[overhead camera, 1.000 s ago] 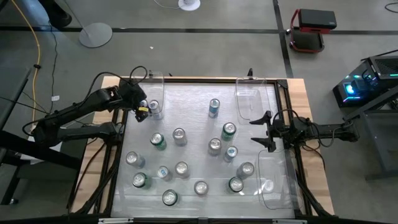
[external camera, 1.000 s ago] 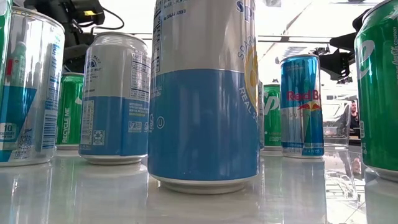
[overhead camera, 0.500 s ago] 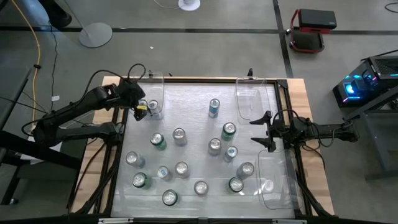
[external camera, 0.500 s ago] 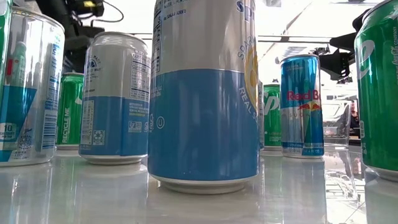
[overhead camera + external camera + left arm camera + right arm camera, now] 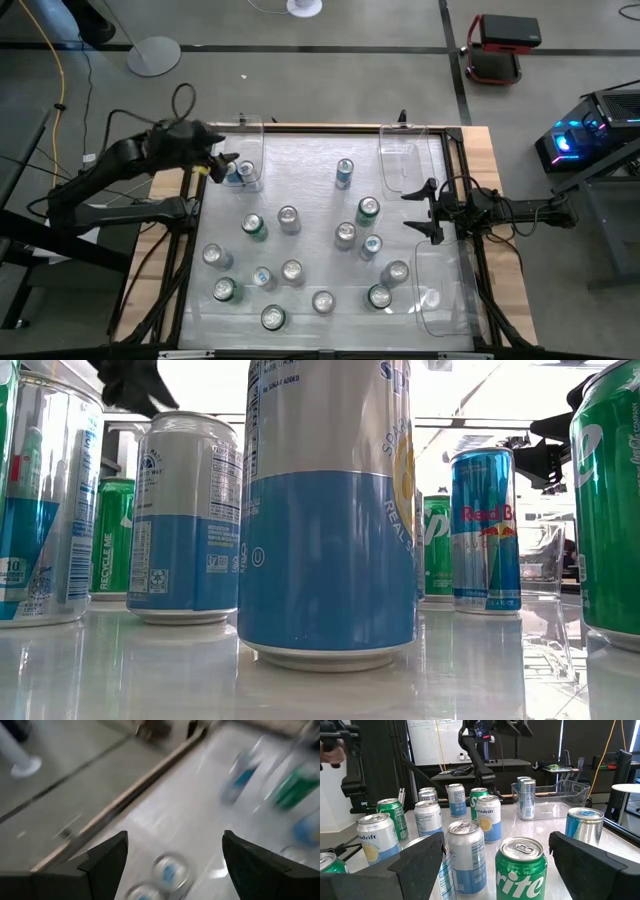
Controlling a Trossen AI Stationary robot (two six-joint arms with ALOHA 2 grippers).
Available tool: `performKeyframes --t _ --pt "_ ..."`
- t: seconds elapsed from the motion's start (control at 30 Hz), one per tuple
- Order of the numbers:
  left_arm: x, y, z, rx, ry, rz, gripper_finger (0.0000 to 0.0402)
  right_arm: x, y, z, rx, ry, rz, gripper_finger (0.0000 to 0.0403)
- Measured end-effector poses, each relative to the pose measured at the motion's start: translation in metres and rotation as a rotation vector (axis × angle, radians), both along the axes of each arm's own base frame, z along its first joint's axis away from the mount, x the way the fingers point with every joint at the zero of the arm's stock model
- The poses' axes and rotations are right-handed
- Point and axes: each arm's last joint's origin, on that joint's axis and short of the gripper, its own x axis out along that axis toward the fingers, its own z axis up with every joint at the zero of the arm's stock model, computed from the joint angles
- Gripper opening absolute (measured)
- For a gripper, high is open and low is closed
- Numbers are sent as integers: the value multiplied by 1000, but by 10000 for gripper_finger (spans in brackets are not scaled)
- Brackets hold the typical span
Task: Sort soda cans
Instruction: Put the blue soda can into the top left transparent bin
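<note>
High view: the clear plastic bin (image 5: pixel 247 126) by the open left gripper (image 5: pixel 222 165) holds two blue-and-silver soda cans (image 5: pixel 241 171). The other two clear bins (image 5: pixel 404 140) look empty. The right gripper (image 5: pixel 421 210) is open too.

A glossy white table (image 5: pixel 310 190) bears scattered upright soda cans (image 5: pixel 288 219); clear plastic bins (image 5: pixel 405 160) stand at its far and right edges.

the left arm reaches in from the table's left side toward its far left corner, bent at the elbow, and its left gripper (image 5: pixel 222 165) hangs above the table edge with the fingers (image 5: pixel 107 855) spread wide apart and nothing between them. the right arm lies stretched along the table's right side, and its right gripper (image 5: pixel 424 210) points inward, fingers (image 5: pixel 417 857) wide apart and empty.
</note>
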Motion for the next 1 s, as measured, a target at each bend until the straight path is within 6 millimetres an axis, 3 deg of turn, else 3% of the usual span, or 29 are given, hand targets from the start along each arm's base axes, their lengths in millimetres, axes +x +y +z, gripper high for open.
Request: performKeyframes --t 0.27,0.37,0.83,1.0 --pt "11 -31 -22 45 -410 -208 299 0 0 0 0 0 0 350" --pt "23 -42 -37 76 -463 -233 294 0 0 0 0 0 0 350" --pt "64 -98 -71 193 -350 -278 289 0 0 1 1 -15 0 350" --pt "66 -102 -74 235 -316 -249 289 -4 -1 25 177 -257 7 350"
